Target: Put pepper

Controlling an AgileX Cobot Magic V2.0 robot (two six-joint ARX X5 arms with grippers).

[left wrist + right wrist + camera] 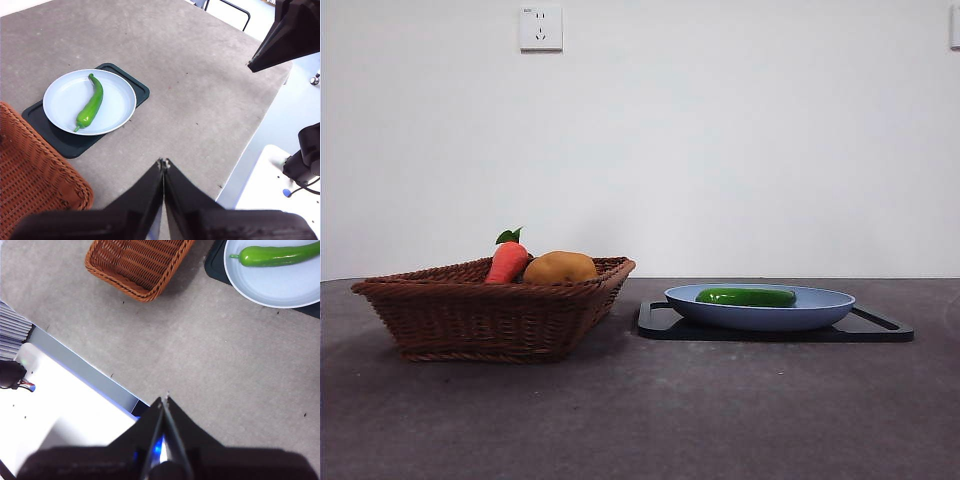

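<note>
The glossy green pepper [746, 297] lies on its side in the pale blue plate [820, 310], which rests on a dark tray [880, 330] right of the basket. It also shows in the left wrist view [91, 104] and the right wrist view [274, 254]. My left gripper [164, 162] is shut and empty, high above the table, well away from the plate [120, 107]. My right gripper [165, 399] is shut and empty, high over the table's near edge. Neither gripper shows in the front view.
A brown wicker basket [470, 310] stands at the left with an orange-red carrot [507, 262] and a tan potato [560, 267] in it. The basket also shows in the wrist views [30, 175] [135, 265]. The other arm's tip [292, 32] hangs above the table edge.
</note>
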